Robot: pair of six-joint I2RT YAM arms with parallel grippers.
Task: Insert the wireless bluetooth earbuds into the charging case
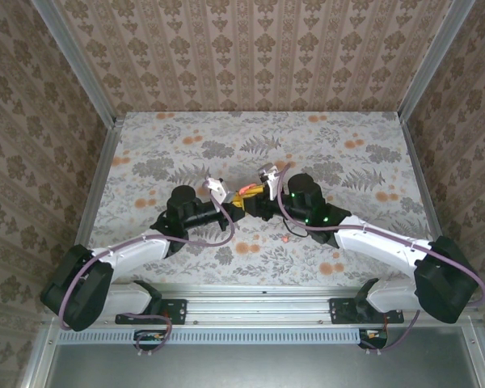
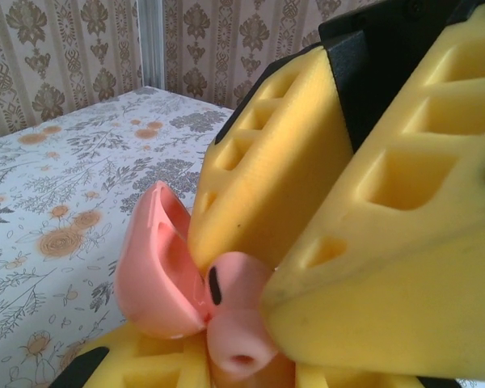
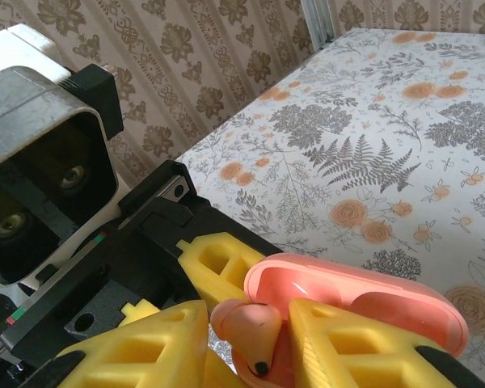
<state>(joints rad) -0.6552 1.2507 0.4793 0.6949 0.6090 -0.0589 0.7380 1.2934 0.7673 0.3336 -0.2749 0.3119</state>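
The coral charging case (image 3: 364, 295) is lifted above the middle of the table (image 1: 250, 129), its lid (image 2: 158, 267) open. My left gripper (image 1: 230, 204) is shut on the case from below; its yellow fingers (image 2: 137, 360) sit under the case. My right gripper (image 3: 249, 343) meets it from the other side and is part open around a coral earbud (image 3: 255, 323). That earbud (image 2: 238, 319) is tilted, stem down, at the case's open mouth, right beside the lid. In the top view both grippers join over the case (image 1: 247, 191).
Another small coral earbud (image 1: 284, 239) lies on the floral tablecloth just in front of the right arm (image 1: 364, 238). Patterned walls and metal posts close the table at the back and both sides. The left arm (image 1: 145, 246) stretches in from the near left.
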